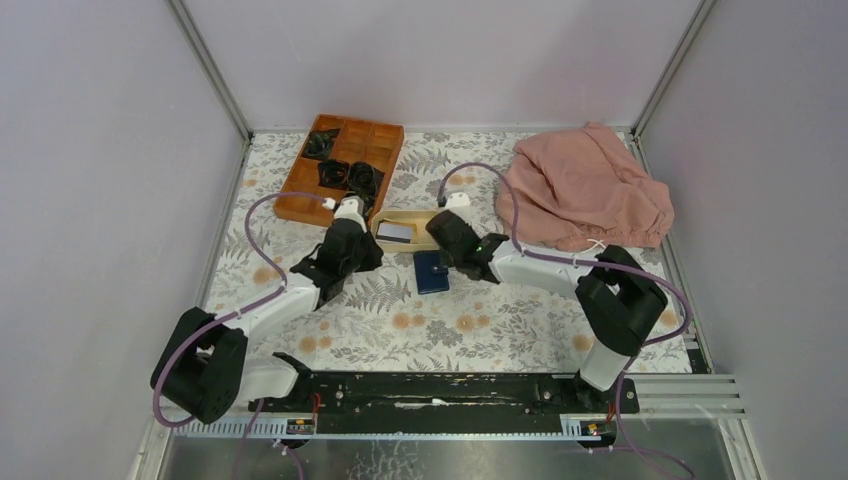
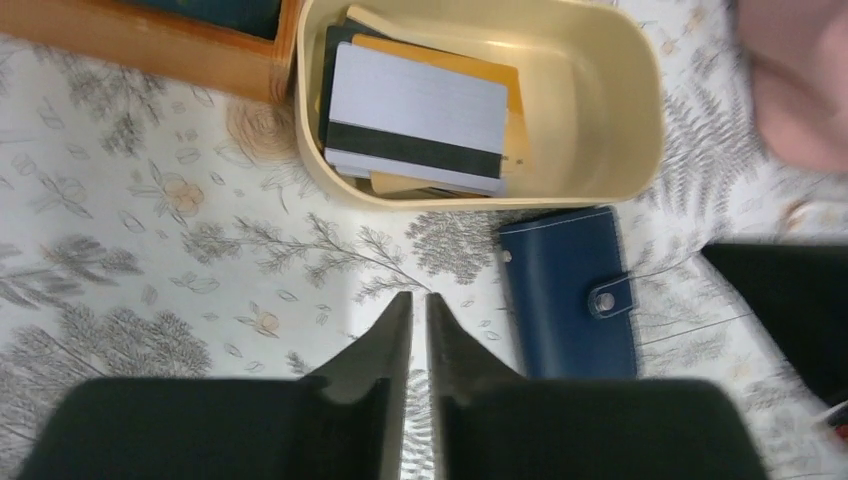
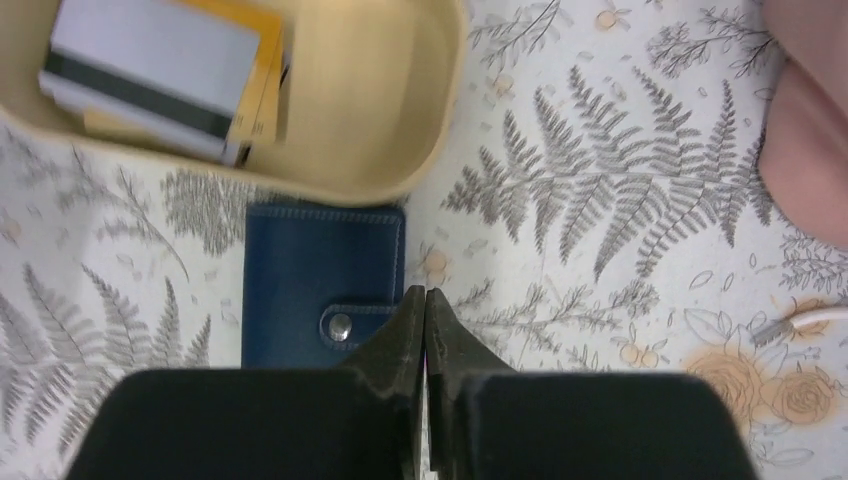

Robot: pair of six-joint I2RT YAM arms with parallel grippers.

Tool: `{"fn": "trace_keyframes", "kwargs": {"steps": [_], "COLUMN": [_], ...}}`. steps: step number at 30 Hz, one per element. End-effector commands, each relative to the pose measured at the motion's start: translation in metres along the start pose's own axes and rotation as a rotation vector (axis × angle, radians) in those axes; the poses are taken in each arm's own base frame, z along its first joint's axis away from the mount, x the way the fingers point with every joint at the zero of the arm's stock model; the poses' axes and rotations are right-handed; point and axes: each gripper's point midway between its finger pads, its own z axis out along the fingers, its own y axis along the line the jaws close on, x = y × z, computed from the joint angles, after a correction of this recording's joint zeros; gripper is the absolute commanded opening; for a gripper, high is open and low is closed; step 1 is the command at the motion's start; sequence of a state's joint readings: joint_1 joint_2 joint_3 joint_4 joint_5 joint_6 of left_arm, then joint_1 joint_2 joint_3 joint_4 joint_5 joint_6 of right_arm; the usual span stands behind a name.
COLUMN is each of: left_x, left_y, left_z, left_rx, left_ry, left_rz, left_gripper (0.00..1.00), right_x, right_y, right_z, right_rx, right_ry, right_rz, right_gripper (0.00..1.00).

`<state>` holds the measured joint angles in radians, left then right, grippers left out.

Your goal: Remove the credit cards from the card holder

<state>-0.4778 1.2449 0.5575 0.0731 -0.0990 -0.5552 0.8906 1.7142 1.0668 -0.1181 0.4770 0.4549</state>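
Observation:
The navy card holder [image 1: 431, 272] lies closed on the fern-print table, its snap tab fastened; it also shows in the left wrist view [image 2: 560, 290] and the right wrist view [image 3: 310, 270]. Just behind it stands a beige oval dish [image 1: 428, 215] holding a stack of credit cards [image 2: 415, 120]: a grey-white one with a black stripe on top, orange ones and a dark one beneath. My left gripper [image 2: 418, 297] is shut and empty above the table, left of the holder. My right gripper [image 3: 426, 292] is shut and empty at the holder's right edge, beside the snap tab.
A wooden compartment tray [image 1: 340, 165] with black items stands at the back left, touching the dish's left end. A crumpled pink cloth [image 1: 585, 190] lies at the back right. Purple cables loop over both arms. Walls enclose the table on three sides.

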Motion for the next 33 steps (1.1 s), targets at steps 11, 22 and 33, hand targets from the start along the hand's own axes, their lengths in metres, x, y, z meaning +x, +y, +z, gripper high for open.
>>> {"fn": "trace_keyframes", "kwargs": {"steps": [11,22,33], "left_x": [-0.017,-0.026,-0.028], "left_y": [-0.004,-0.002,-0.001], "left_z": [0.021,-0.005,-0.009], "left_rx": [-0.036,0.006,0.014], "left_ry": [-0.001,-0.062,-0.086], "left_rz": [-0.003,0.005,-0.004], "left_gripper": [0.21,0.55,0.54], "right_x": [-0.083,-0.053,-0.052], "right_y": [0.017,0.002,-0.031], "right_z": [0.041,0.078,0.076], "right_rx": [-0.105,-0.040,0.029], "right_ry": [-0.058,0.044,0.044], "right_rz": [0.094,0.123,0.146], "right_gripper": [0.49,0.45,0.44]}}
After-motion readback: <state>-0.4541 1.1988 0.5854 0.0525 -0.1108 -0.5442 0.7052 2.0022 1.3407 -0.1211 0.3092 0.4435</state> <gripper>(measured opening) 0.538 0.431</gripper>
